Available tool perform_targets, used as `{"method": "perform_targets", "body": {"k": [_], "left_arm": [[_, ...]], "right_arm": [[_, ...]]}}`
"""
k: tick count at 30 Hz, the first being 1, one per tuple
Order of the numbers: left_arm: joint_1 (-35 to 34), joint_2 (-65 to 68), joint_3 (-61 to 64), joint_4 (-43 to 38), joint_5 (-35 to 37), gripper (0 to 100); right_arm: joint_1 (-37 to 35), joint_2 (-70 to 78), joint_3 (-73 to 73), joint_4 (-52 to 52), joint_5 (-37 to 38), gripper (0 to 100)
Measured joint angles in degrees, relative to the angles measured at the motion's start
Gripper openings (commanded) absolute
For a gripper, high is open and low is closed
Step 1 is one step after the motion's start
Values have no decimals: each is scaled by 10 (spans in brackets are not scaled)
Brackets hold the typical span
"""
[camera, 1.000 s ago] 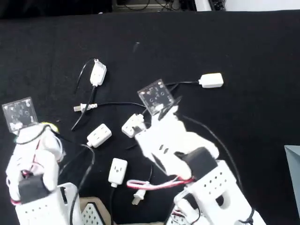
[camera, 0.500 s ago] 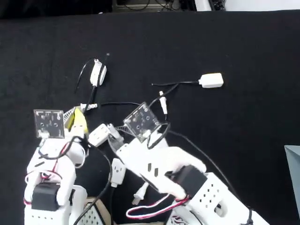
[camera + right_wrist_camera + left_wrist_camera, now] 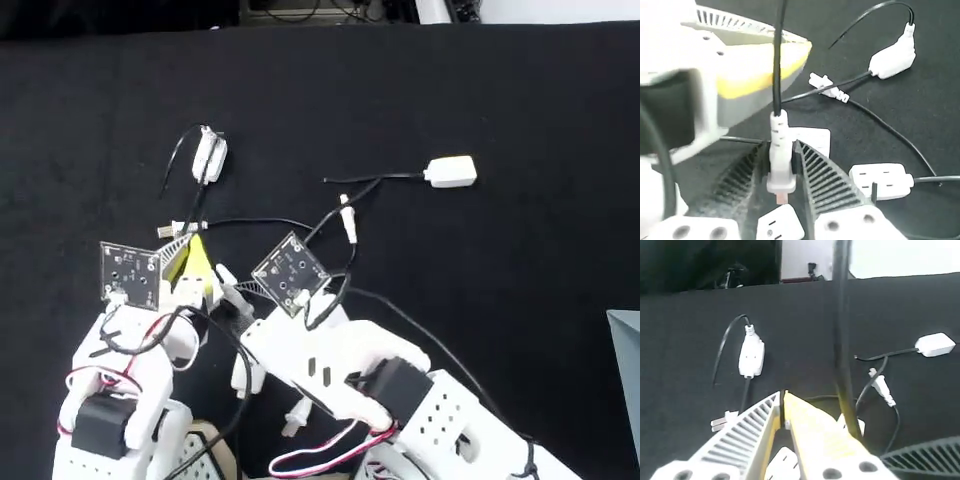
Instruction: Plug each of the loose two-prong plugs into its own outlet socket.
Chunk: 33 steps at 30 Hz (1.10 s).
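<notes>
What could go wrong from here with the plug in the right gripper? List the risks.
1. The plug in the right gripper hangs above a loose outlet socket with nothing seen holding it; pressing down may push it aside.
2. The plug's black cord runs right past the left gripper and could snag there, tilting the plug.
3. The two grippers sit close together; a small sideways correction may make them collide.
</notes>
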Motion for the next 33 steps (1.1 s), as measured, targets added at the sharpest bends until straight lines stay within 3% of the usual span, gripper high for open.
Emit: {"method": "perform_targets", "body": {"k": [9, 33], "left_arm": [[76, 0, -12, 31, -53, 29], [116, -2, -28, 46, -54, 29]], "right_arm": [[-23, 0, 18, 0, -1, 12], [-31, -1, 34, 11, 1, 12]]}}
